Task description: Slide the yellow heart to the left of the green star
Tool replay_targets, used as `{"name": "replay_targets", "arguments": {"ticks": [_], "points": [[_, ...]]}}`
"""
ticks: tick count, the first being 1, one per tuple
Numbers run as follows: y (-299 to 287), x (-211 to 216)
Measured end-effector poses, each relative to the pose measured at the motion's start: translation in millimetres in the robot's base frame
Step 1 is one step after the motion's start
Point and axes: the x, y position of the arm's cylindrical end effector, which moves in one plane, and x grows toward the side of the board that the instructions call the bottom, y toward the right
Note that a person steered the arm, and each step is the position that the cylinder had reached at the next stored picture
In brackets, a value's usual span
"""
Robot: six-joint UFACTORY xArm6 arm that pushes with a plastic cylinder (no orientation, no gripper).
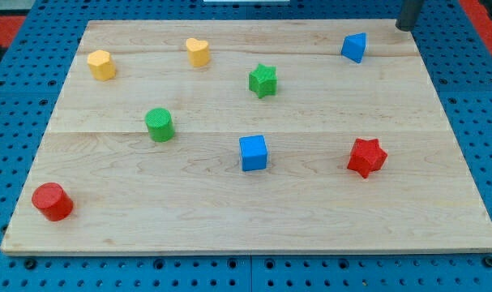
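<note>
The yellow heart (198, 51) sits near the view's top, left of centre. The green star (263, 80) lies to its right and slightly lower, apart from it. My tip (404, 27) is at the view's top right, at the far edge of the board, well to the right of both blocks and just right of the blue triangular block (354, 46). It touches no block.
A yellow hexagonal block (101, 64) is at the upper left, a green cylinder (159, 124) left of centre, a blue cube (253, 152) at centre, a red star (367, 156) at right, a red cylinder (52, 201) at lower left. The wooden board (132, 227) lies on a blue pegboard.
</note>
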Motion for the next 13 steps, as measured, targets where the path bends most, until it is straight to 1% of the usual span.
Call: {"name": "replay_targets", "arguments": {"ticks": [1, 2, 3, 4, 6, 13], "points": [[0.0, 13.3], [0.0, 49.4], [-0.9, 103.9], [-0.8, 135.9], [-4.9, 142.8], [-18.0, 142.8]]}}
